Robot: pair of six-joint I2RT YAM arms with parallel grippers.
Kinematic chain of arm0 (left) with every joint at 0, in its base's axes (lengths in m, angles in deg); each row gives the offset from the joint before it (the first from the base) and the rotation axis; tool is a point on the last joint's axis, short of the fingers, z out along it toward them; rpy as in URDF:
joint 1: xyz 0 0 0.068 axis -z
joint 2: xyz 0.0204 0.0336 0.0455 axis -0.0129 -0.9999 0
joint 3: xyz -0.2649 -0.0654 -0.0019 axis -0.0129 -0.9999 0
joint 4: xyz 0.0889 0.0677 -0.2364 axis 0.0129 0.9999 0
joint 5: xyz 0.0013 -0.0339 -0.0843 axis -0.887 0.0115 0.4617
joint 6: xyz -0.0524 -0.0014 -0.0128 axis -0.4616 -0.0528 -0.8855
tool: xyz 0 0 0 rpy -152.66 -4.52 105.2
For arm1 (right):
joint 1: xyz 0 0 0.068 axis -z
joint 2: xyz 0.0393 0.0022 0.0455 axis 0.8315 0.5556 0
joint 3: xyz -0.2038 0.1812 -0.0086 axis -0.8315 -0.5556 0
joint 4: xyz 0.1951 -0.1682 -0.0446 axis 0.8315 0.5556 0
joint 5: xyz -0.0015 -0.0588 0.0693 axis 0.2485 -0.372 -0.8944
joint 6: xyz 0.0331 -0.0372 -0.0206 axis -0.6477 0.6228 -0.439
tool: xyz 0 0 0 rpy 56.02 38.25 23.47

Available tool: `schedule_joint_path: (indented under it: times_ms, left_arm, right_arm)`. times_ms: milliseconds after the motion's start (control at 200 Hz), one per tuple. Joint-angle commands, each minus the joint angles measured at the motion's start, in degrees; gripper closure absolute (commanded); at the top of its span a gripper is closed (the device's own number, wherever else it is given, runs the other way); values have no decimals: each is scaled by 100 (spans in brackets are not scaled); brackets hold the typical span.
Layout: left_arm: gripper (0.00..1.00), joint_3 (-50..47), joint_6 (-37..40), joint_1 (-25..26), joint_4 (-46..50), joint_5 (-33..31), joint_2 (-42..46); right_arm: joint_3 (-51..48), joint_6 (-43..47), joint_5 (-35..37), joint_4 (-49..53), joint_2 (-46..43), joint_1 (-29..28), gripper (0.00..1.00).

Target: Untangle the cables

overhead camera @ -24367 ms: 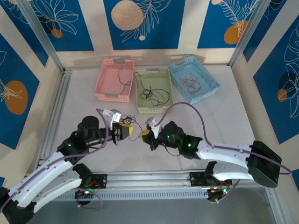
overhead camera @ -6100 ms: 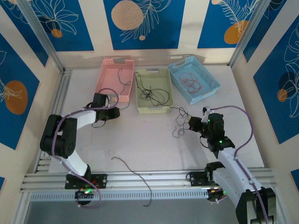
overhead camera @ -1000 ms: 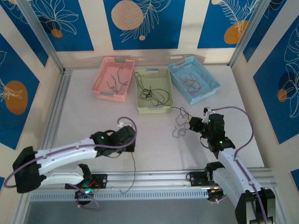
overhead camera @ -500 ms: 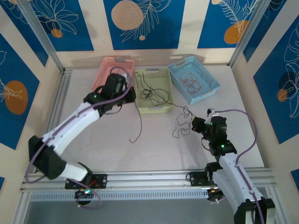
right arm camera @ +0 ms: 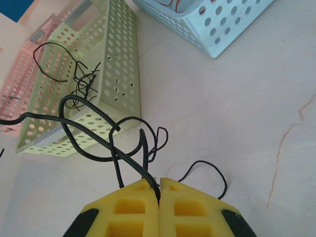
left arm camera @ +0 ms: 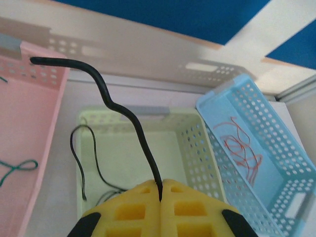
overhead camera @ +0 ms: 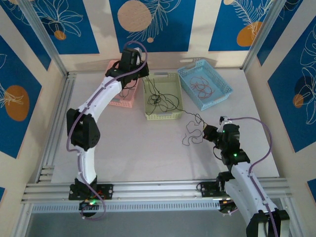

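Cables: thin, curly wires, sorted by colour. They are judged light, limp and springy. A gentle pull is unlikely to harm them, but a hard one is likely to cinch a knot tighter. A free end or an outer loop is judged the best place for a hold, not the knot's middle.

Nearest: black clump, laid on the table at the right, a little short of the green basket. One of its strands is pinched between the right fingers, which are pressed together on it. The remaining loops are fanned out just ahead of the tips, and one strand is trailed toward the basket's near corner.

Middle: loose black wires are held in the green basket. Above its far end, a single black strand is clamped at the seam of the left fingers, which are likewise pressed together. From the seam it is seen in the wrist view to kink away toward the rim of the pink basket.

Farthest: a teal wire is kept in the pink basket, and reddish wires in the blue basket.
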Motion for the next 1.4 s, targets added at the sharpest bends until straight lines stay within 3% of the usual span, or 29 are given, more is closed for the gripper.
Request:
schedule_joint_path:
  times_ms: [0, 330, 500, 660, 780, 845, 1100, 1395]
  left_arm:
    - [100, 492, 238, -32, -388, -110, -334]
    - [100, 924, 1030, 150, -1117, 15, -1391]
    - [100, 912, 1221, 303, -1048, 585, -1744]
    - [77, 1493, 1899, 508, -396, 1255, -2052]
    - [45, 1634, 2013, 527, -98, 1490, -1979]
    - [35, 1687, 2116, 532, 54, 1573, -1870]
    - [31, 1102, 2007, 529, 286, 835, -724]
    - [31, -1873, 1069, 301, -202, 107, 2126]
  right_arm:
    - [-56, -54, 42, -49, -24, 37, 100]
    - [-88, -74, 63, -72, -28, 41, 100]
    - [-82, -84, 42, -100, 23, 47, 100]
    - [-73, -91, 38, -86, 32, 58, 100]
    - [-82, -90, 43, -72, -1, 55, 100]
    - [-82, -91, 48, -72, -1, 55, 100]
    - [-91, -89, 25, -83, -15, 64, 100]
    - [-91, -47, -81, -126, -36, 73, 100]
